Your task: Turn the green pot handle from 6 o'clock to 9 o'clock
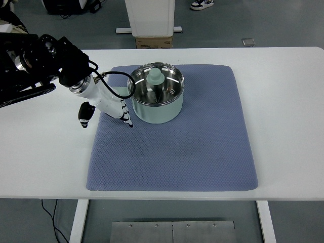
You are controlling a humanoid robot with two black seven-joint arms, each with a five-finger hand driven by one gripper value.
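Take the green pot point(157, 98) as your landmark: it stands upright on the far-left part of the blue mat point(202, 152), which lies on the white table point(288, 101). To the pot's left, your left hand point(109, 106) reaches in from the picture's left edge on a black arm, with a black cable looping from the wrist toward the pot's rim. The fingers point(126, 117) point down and toward the pot's left wall, close against it or just touching; you cannot tell from this angle whether they are grasping anything, and the thumb point(85, 115) hangs apart on the far side, away from the pot. The handle itself is partly visible here at the pot's left side, pointing to about 9 o'clock. A pale green knob point(154, 77) shows on top of the pot's clear glass lid, and the hand and cable hide part of the handle. That is your first risk: if you assume the turn is finished or unfinished without seeing the whole handle, you may over-rotate or stop short. Second, fingers pressing on the smooth round wall instead of a handle are likely to slide, and the pot would skid across the mat rather than spin. Third, the cable loop sits near the rim and could snag it and tip the pot. The right hand is not in view.
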